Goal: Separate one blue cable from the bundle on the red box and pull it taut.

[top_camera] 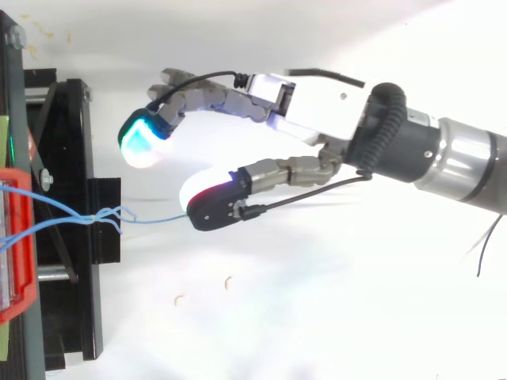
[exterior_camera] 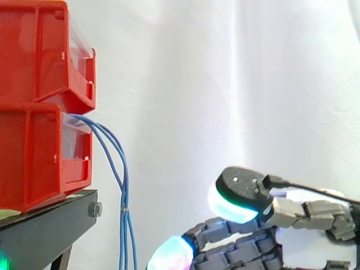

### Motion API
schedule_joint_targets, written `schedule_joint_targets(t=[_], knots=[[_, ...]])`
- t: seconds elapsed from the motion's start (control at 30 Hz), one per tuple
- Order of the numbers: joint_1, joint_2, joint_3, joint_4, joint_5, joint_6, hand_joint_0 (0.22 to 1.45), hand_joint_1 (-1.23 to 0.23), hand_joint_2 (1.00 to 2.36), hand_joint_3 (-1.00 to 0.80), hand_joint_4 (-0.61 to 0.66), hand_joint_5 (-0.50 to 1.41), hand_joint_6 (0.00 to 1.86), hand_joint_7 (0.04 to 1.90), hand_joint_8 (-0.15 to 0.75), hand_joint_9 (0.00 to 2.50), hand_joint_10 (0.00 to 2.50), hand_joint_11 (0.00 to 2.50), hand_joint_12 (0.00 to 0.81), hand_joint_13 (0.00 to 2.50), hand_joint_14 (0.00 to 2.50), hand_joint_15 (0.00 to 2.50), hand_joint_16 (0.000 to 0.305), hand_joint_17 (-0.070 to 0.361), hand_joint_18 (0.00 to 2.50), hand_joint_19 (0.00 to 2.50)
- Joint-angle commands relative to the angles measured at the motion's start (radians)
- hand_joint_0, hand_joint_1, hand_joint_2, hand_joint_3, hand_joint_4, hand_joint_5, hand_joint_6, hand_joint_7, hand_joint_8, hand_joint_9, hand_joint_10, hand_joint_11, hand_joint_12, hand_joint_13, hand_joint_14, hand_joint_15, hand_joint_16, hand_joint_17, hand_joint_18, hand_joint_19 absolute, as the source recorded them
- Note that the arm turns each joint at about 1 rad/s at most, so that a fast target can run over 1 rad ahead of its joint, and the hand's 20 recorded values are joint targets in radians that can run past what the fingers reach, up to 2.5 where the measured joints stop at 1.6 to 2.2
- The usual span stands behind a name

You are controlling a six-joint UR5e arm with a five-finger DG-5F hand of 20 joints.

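White curtain [exterior_camera: 197, 84] | thin blue cables [exterior_camera: 122, 185] hang from red plastic bin [exterior_camera: 34, 157], left | hand [top_camera: 317, 119] to their right, fingers spread, clamping nothing | one strand [top_camera: 154, 219] stretches rightward to a fingertip [top_camera: 207, 202].

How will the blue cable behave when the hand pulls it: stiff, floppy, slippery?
Probably floppy: the blue cables droop from the lower red bin and hang limp. Being thin, one may slip between the hand's thick pads. They look bound together lower down, so pulling one would likely drag the others.
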Motion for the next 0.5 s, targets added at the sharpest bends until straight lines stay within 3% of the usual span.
schedule_joint_targets(t=[0.0,0.27,0.4,0.47], knots=[[0.000,-0.042,0.044,-0.013,0.001,0.023,0.38,-0.52,1.00,-0.50,0.23,-0.22,0.50,0.75,0.295,0.14,0.00,0.00,0.397,0.00,0.00,0.06,0.074,0.166,0.00,0.00],[0.008,-0.044,0.079,-0.022,0.019,0.012,0.41,-0.57,1.00,-0.50,0.27,-0.19,0.50,0.76,0.299,0.23,0.00,0.00,0.388,0.06,0.00,0.03,0.070,0.157,0.00,0.00],[0.014,-0.094,0.104,-0.002,0.031,0.007,0.42,-0.57,1.00,-0.50,0.28,-0.18,0.50,0.79,0.306,0.28,0.00,0.00,0.385,0.09,0.00,0.03,0.068,0.153,0.00,0.00],[0.019,-0.099,0.111,0.010,0.034,0.026,0.42,-0.57,1.00,-0.50,0.29,-0.18,0.50,0.79,0.308,0.30,0.00,0.00,0.384,0.10,0.00,0.04,0.068,0.153,0.00,0.00]])
